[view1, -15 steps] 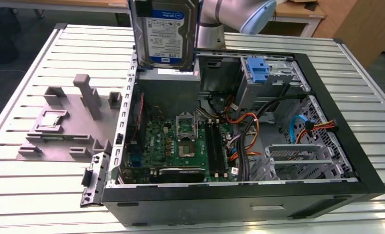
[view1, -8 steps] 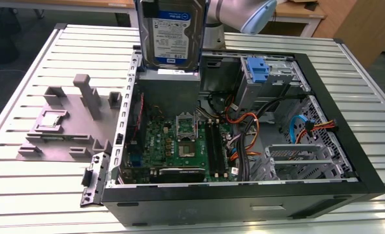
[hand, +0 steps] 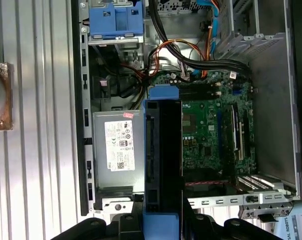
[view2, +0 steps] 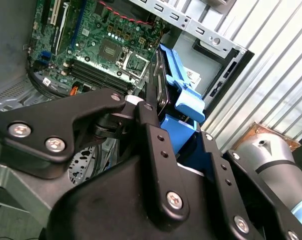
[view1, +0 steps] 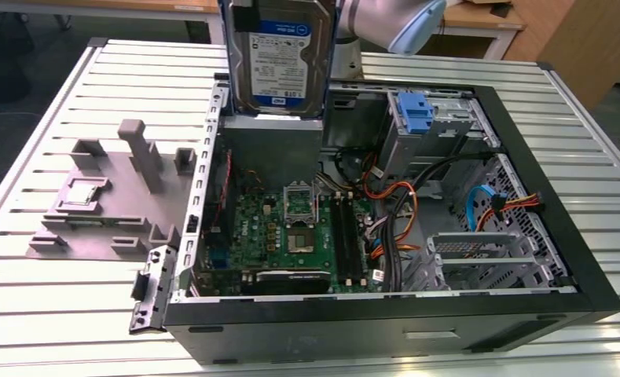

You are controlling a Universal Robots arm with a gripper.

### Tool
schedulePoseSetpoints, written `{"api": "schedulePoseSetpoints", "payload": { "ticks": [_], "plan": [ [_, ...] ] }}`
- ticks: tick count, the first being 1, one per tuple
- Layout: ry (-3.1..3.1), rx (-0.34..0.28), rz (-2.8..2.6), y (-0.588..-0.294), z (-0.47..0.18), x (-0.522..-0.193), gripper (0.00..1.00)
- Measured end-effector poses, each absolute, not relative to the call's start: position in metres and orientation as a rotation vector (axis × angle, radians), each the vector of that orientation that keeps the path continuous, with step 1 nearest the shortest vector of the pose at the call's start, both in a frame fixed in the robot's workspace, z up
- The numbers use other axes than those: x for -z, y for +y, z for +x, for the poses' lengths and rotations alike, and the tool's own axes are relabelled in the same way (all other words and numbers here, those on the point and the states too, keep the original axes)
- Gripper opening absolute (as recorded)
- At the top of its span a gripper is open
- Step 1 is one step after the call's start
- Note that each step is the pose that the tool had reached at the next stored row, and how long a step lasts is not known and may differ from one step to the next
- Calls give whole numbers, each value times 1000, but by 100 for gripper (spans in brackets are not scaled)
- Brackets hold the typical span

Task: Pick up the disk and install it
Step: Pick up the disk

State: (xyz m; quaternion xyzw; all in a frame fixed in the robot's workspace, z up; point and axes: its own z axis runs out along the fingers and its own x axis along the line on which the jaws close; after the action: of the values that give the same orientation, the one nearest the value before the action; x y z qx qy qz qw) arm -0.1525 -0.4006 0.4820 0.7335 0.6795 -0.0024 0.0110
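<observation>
Exterior view: the disk (view1: 281,55), label facing the camera, hangs on edge at 12 o'clock, above the far-left rim of the open computer case (view1: 592,306). It is clear of the desk (view1: 58,314) and carried under the robot arm (view1: 394,23). The case lies on its side with the panel off, so its interior opens upward to the arm. The motherboard (view1: 288,236) sits at the centre, the upright blue bracket (view1: 416,114) at 1 o'clock and an empty metal cage (view1: 478,255) at 4 o'clock. A grey fixture (view1: 100,204) rests on the desk at 9 o'clock, apart from the case.

In the second wrist view the tool (view2: 178,135) is clamped on the disk's blue carrier (view2: 183,95), a black finger on each side. This grip likely keeps the drive's faces free.

In the first wrist view the disk (hand: 161,160) is seen edge-on, just beside the grey power-supply box (hand: 113,150). The edge-on hold presents its narrow side to the case below.
</observation>
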Motion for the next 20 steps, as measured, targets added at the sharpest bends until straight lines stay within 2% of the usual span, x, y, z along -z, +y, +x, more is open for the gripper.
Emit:
{"api": "schedulePoseSetpoints", "payload": {
  "ticks": [20],
  "plan": [
    [2119, 7, 2289, -413, -127, -481, 37]
  ]
}}
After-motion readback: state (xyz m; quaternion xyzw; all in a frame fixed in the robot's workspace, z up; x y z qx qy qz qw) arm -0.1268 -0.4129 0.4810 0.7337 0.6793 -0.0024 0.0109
